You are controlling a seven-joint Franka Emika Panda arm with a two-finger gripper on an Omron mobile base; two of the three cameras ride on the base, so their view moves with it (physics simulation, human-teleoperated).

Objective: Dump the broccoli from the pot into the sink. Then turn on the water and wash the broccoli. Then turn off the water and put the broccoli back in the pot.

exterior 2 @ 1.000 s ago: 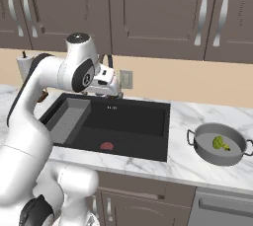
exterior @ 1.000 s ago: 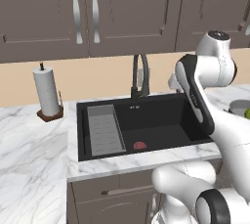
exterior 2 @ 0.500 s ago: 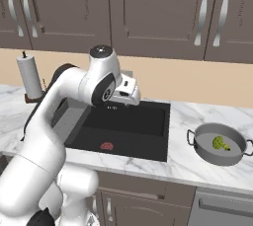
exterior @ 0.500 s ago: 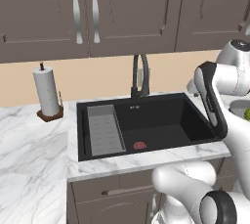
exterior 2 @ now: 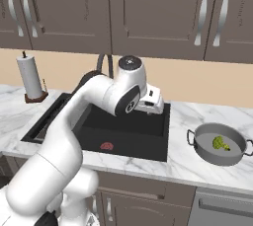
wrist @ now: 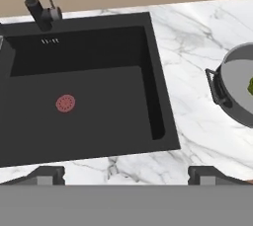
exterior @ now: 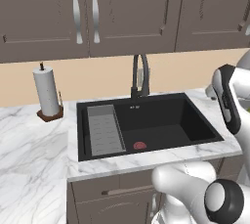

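broccoli [exterior 2: 221,144] is seen inside the pot [exterior 2: 220,143] on the marble counter [exterior 2: 197,163], right of the sink [exterior 2: 118,130]. gripper [wrist: 126,174] is held over the sink's right rim, fingers [wrist: 45,174] spread wide, well apart from it.

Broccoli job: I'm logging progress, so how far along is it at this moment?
Nothing looks done yet. The broccoli lies in the pot on the counter right of the sink, whose basin holds no floret, and no water runs from the faucet. In hand: the gripper, open and empty, hangs over the sink's right edge, the pot to its right. Left: dumping, washing, shutting off, returning.
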